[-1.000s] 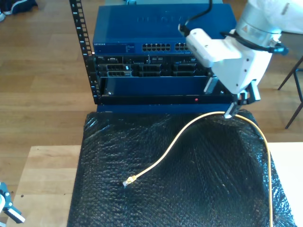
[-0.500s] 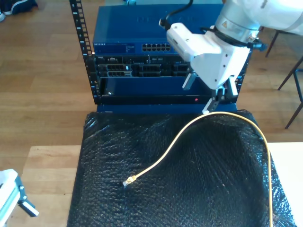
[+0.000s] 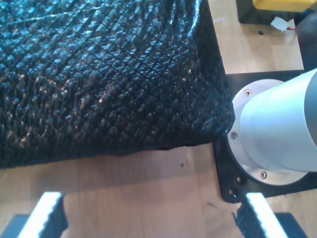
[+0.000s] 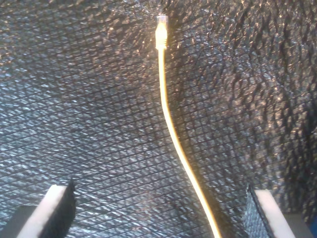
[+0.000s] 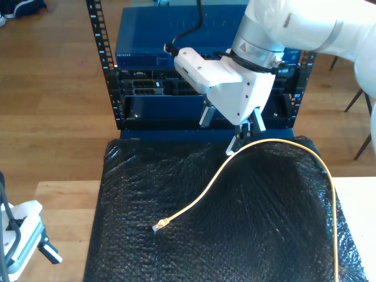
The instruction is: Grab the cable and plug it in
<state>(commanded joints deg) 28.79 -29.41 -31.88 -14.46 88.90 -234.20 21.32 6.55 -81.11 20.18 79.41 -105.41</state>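
The black bubble-wrap sheet (image 5: 235,223) covers the desk (image 5: 59,211) before the blue rack (image 5: 194,64). My second gripper (image 4: 158,213) hovers over it, jaws wide apart, empty, straddling the cable (image 5: 235,158). My first gripper (image 3: 148,218) hangs open, holding nothing, above bare desk beside the sheet's edge.

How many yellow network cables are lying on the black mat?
1. The cable arcs across the black mat; its plug lies nearer the exterior view's left, and its other end runs off the frame's bottom at the right.
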